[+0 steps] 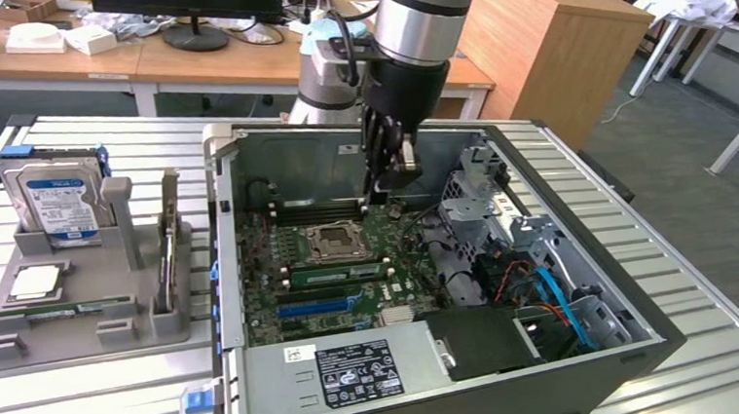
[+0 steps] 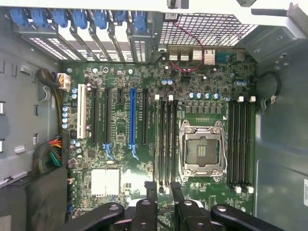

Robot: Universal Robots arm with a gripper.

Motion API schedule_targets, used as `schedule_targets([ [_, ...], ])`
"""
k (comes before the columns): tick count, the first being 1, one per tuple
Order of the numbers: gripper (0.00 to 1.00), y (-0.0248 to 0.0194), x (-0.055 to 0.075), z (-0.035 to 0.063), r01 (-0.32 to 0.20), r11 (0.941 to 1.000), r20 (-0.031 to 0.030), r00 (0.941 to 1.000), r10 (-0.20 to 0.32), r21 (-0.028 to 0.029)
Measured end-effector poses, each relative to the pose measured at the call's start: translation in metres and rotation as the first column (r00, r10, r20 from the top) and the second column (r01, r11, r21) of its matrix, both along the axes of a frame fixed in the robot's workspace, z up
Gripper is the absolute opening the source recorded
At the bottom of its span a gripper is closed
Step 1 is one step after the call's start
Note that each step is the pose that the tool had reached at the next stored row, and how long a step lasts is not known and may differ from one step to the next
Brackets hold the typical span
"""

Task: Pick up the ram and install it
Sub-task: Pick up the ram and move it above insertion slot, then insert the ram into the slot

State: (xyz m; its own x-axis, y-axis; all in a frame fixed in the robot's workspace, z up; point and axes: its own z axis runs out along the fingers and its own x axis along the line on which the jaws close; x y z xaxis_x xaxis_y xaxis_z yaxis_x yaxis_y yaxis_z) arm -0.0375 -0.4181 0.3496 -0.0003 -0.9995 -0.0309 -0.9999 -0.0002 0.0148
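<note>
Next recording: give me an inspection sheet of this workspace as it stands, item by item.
Surface: slatted metal table, carrying an open computer case and a grey holder.
Job's things: ram, a green stick lying in the grey holder.
Clutter: hard drive and silver processor chip in the holder.
Gripper: gripper inside the case, above the motherboard; holding nothing.
Cables: blue and red cables at the case's side on the exterior view's right.
Surroundings: wooden desks, a monitor stand, a wooden cabinet behind.
</note>
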Motion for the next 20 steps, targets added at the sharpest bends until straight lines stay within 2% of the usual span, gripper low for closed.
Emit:
schedule_targets([
  [8,0.25,0.0,0.0,0.0108,0.0,1.0,-0.0009,1.0,0.0,0.0],
  [20,0.25,0.0,0.0,0.0109,0.0,1.0,-0.0008,1.0,0.0,0.0],
])
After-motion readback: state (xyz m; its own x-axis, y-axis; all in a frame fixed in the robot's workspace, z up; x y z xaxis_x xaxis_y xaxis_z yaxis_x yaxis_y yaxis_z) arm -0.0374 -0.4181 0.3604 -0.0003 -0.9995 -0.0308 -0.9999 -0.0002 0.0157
